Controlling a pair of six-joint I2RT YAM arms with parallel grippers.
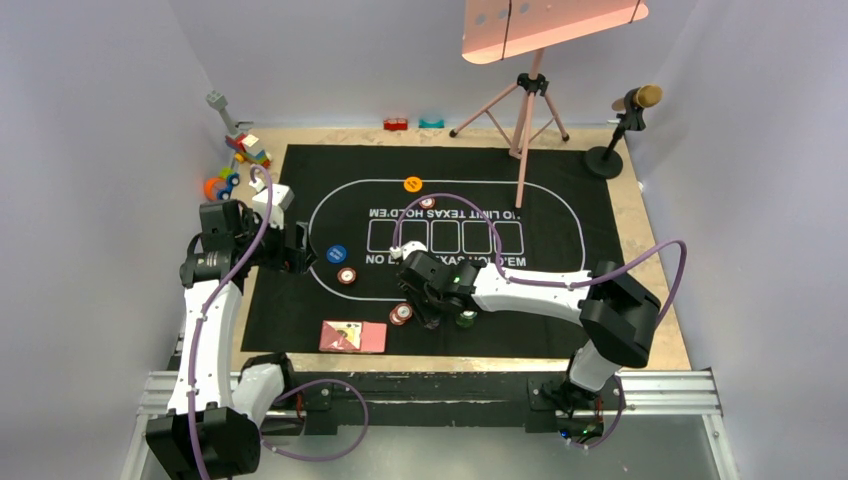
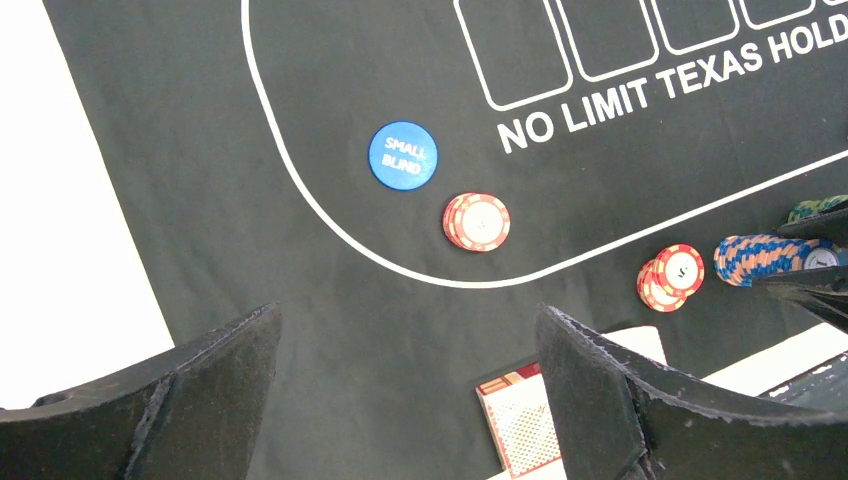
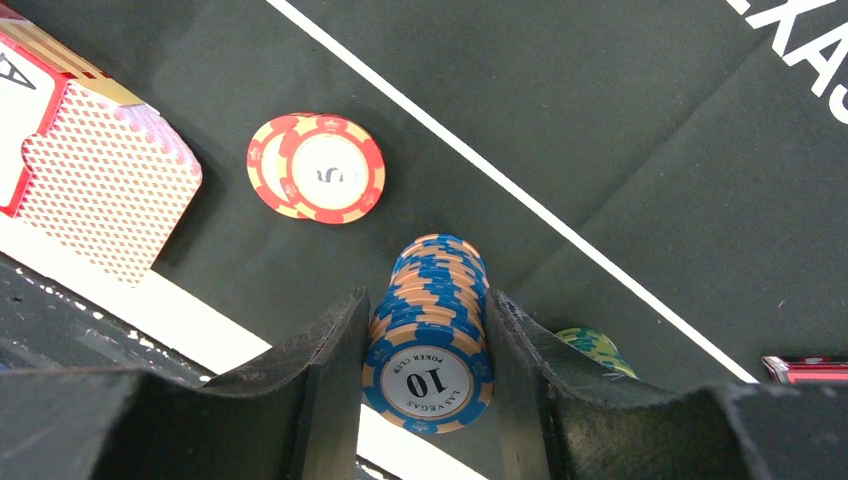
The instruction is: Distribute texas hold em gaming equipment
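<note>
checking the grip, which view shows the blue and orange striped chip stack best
Right wrist: the blue and orange striped chip stack is close up, held in the right gripper. Left wrist shows it small at the frame edge; from the top the gripper hides it.

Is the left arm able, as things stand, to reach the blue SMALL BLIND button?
Probably yes. The open left pincer hangs near the blue button, with only bare mat between them; the red chip stack lies beside it, not touching.
</note>
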